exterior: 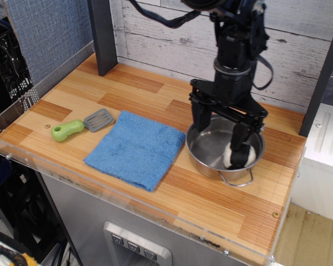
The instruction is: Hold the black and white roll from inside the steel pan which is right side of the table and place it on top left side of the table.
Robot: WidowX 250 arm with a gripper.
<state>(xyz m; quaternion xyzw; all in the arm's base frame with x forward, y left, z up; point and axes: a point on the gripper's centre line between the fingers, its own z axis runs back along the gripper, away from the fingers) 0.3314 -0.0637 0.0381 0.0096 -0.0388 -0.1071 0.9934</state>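
The steel pan (pixel 206 148) stands on the right side of the wood-plank table (pixel 127 91). The black and white roll (pixel 237 159) lies inside the pan against its right wall. My black gripper (pixel 221 133) hangs straight down over the pan with its jaws wide apart. The left finger (pixel 198 121) is at the pan's left rim. The right finger (pixel 240 139) reaches down onto the top of the roll and hides part of it. The jaws are not shut around the roll.
A blue cloth (pixel 134 147) lies left of the pan. A green-handled grey spatula (pixel 77 126) lies near the left edge. A dark post (pixel 102 36) stands at the back left. A clear acrylic rim (pixel 127 208) runs along the front.
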